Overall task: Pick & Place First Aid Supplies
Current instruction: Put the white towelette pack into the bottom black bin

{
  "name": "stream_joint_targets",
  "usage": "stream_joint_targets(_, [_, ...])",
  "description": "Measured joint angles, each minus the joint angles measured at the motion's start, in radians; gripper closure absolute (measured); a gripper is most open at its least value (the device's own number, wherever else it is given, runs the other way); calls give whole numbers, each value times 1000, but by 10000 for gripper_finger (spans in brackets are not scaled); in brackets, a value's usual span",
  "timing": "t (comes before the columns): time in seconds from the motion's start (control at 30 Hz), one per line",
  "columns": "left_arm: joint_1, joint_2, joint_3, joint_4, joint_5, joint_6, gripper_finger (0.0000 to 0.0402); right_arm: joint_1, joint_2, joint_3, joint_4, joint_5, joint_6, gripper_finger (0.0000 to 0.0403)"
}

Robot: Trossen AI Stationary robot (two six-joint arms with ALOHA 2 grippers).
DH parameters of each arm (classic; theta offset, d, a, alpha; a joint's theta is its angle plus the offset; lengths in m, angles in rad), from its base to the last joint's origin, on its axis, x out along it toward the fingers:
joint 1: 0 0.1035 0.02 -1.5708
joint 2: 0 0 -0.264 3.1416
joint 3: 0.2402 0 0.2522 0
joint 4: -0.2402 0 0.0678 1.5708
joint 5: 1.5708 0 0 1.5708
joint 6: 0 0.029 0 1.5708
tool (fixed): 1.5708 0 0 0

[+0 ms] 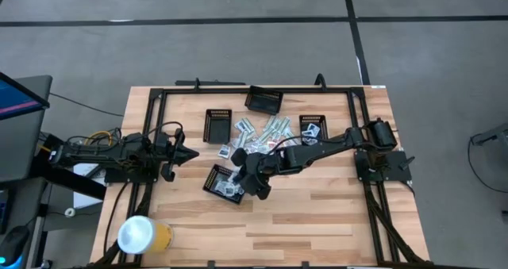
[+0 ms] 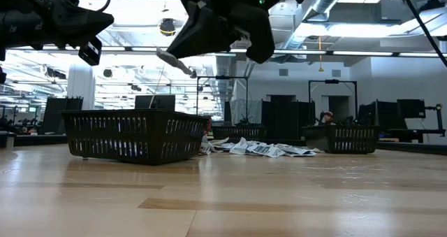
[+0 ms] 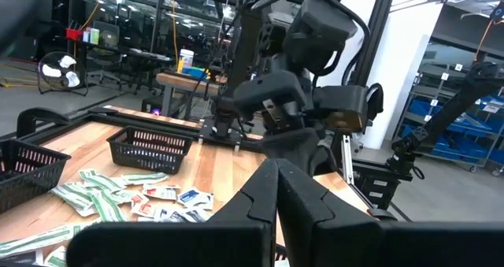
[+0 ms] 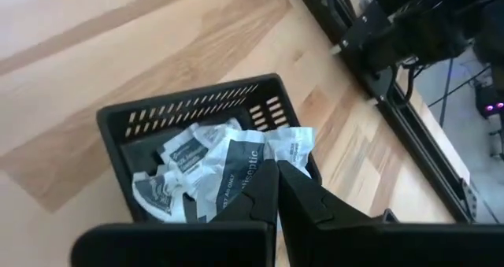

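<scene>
Already a few sachets [image 4: 213, 168] fill the lower-centre tray [image 1: 223, 183] under the pressed-together right gripper [image 1: 236, 174], yet most packets [image 1: 266, 134] lie loose mid-table.

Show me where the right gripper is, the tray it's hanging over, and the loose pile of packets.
right gripper [image 1: 238, 174], high view, at its closed fingertips.
tray [image 1: 213, 186], high view, on its black mesh left wall.
pile of packets [image 1: 266, 132], high view, middle of the scattered heap.
</scene>
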Motion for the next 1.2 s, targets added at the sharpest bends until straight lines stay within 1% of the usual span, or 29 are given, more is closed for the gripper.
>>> stream_joint_targets(0.2, [0,0,0,0,0,0,394,18,34,7,9,-21,16,402])
stream_joint_targets(0.3, [0,0,0,1,0,0,394,27,35,10,3,-19,15,390])
stream_joint_targets(0.43, [0,0,0,1,0,0,394,31,35,12,0,5,17,354])
stream_joint_targets(0.63, [0,0,0,1,0,0,394,27,35,12,-24,11,55,297])
stream_joint_targets(0.73, [1,0,0,1,0,0,394,25,35,12,-64,73,90,280])
stream_joint_targets(0.83, [3,0,0,1,0,0,394,29,29,12,-129,162,145,275])
stream_joint_targets(0.97, [3,0,0,1,0,0,394,34,9,14,-193,281,242,278])
stream_joint_targets(1.1, [3,0,0,1,0,0,394,33,-15,15,-290,344,411,287])
stream_joint_targets(1.2, [4,0,0,1,0,0,394,23,-22,15,-405,350,588,292])
